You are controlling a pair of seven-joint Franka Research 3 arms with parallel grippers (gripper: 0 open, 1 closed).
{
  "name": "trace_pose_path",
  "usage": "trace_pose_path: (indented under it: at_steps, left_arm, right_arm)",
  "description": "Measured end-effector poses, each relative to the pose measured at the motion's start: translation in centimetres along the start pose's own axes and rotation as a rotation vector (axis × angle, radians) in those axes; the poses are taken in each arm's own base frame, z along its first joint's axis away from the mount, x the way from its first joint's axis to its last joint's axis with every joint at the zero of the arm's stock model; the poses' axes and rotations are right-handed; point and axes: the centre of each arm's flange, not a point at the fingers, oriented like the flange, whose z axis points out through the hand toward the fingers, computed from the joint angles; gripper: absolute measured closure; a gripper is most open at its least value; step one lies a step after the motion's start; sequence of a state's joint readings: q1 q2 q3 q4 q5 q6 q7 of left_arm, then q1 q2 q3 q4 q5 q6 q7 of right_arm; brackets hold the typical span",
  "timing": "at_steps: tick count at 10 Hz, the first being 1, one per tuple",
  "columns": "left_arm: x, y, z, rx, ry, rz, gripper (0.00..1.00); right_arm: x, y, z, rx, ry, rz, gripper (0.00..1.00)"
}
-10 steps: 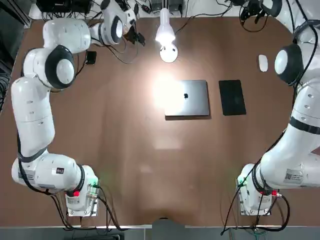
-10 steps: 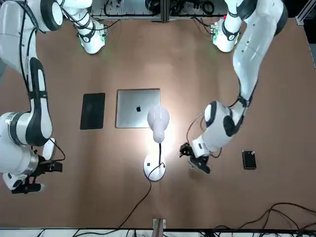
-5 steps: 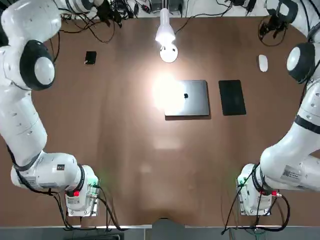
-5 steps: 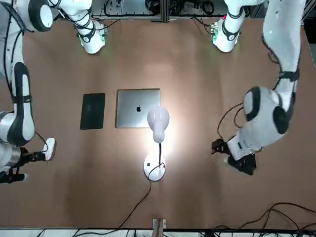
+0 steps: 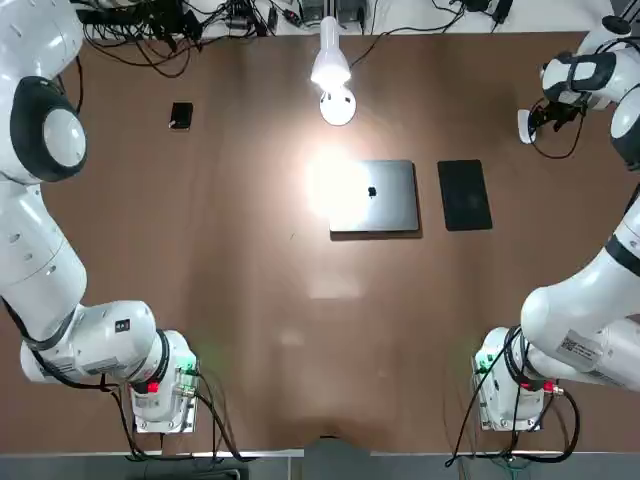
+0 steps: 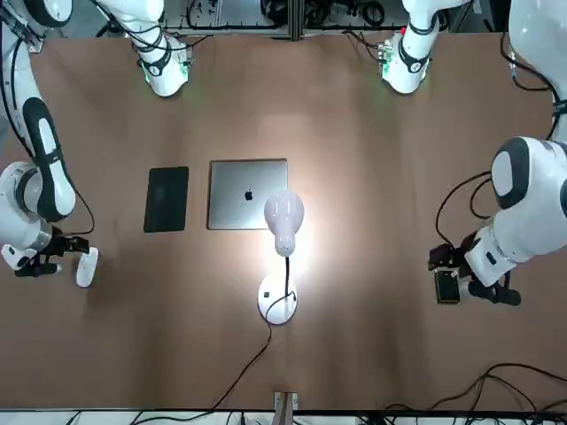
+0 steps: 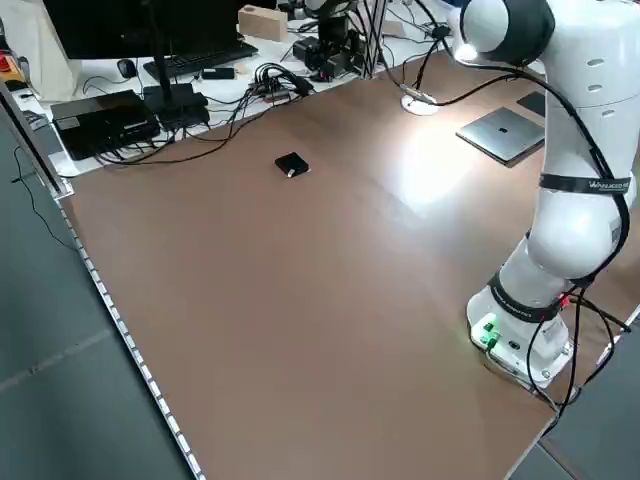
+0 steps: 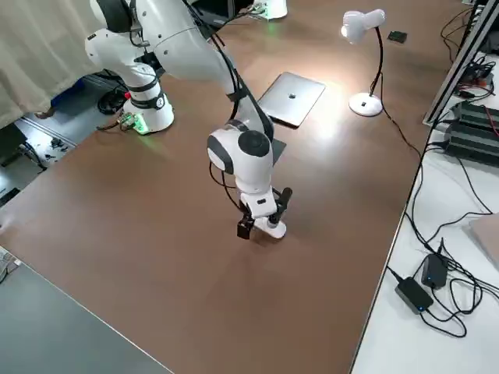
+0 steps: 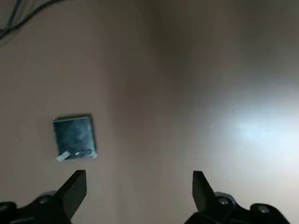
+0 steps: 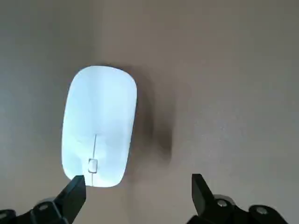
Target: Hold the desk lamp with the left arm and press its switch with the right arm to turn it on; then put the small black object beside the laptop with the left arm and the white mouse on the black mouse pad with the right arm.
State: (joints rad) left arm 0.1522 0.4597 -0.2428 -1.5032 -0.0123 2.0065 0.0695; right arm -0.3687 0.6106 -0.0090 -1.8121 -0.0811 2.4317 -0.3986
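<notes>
Two pickups pending, lamp (image 5: 336,70) lit. Right gripper (image 10: 135,196), jaws apart & empty, sits just off the white mouse (image 10: 99,126): mouse offset toward one finger, long axis running fwd. Left gripper (image 9: 138,198), jaws apart, near black object (image 9: 74,137), also off-centre on bench (image 5: 250,300).

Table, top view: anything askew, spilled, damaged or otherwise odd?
Nothing stands out. The desk lamp is upright and lit, the laptop and black mouse pad lie flat and square, the white mouse and small black object look intact.

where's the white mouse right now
In the top view the mouse lies on the bare table at the robot's far right, well past the mouse pad, with the open right hand beside it.
</notes>
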Motion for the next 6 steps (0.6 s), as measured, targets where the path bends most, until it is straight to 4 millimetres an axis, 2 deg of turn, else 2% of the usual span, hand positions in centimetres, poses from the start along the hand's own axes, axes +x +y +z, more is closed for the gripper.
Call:
trace_pose_path:
  at_steps: [2,3,4,6]
  left_arm:
    - [-1.0,-4.5,1.4,0.068,-0.025,-0.065,0.0]
    - [-1.3,-6.4,3.0,0.084,-0.026,-0.09,0.0]
    - [-1.5,-8.4,5.3,0.098,-0.017,-0.116,0.0]
    - [-2.0,-11.8,11.3,0.114,0.008,-0.162,0.0]
  right_arm:
    - [0.7,-2.1,-0.4,0.054,0.002,0.007,0.0]
    - [0.9,-2.9,-0.4,0.072,0.0,0.009,0.0]
    - [1.1,-3.4,-0.3,0.076,0.0,0.008,0.0]
    - [1.2,-3.2,-0.5,0.069,0.017,0.018,0.0]
